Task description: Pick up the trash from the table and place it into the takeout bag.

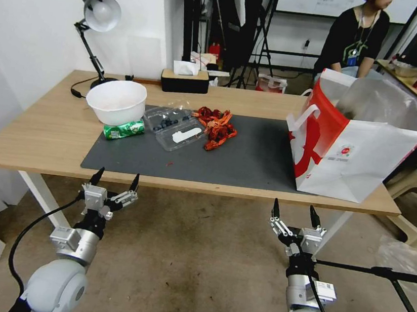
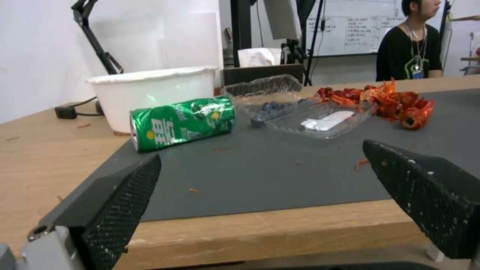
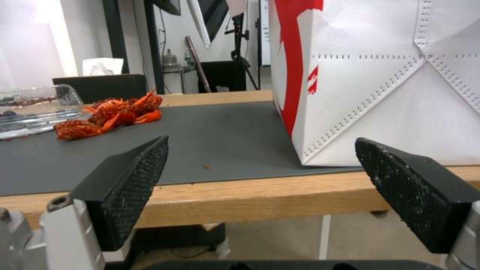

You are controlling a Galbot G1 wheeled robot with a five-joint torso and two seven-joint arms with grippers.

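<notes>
Both claws are held level just in front of the near desk edge with jaws spread wide and empty: the left claw (image 1: 115, 180) faces the litter, the right claw (image 1: 292, 209) faces the takeout bag (image 1: 363, 152). Just beyond the left claw, on the desk (image 1: 36, 143), lie the crushed green can (image 1: 124, 130), then the clamshell (image 1: 176, 129) and red shells (image 1: 216, 127), with the bowl (image 1: 116, 100) behind. Best to lift the left claw above the edge, then take the can across its narrow side (nearest, easiest).

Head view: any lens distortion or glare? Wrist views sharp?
Head view: wide-angle bowing along the long light-wood table edge, no strong glare. Left wrist view: crushed green can shows shiny highlights, background soft. Right wrist view: white paper takeout bag brightly lit, soft.
</notes>
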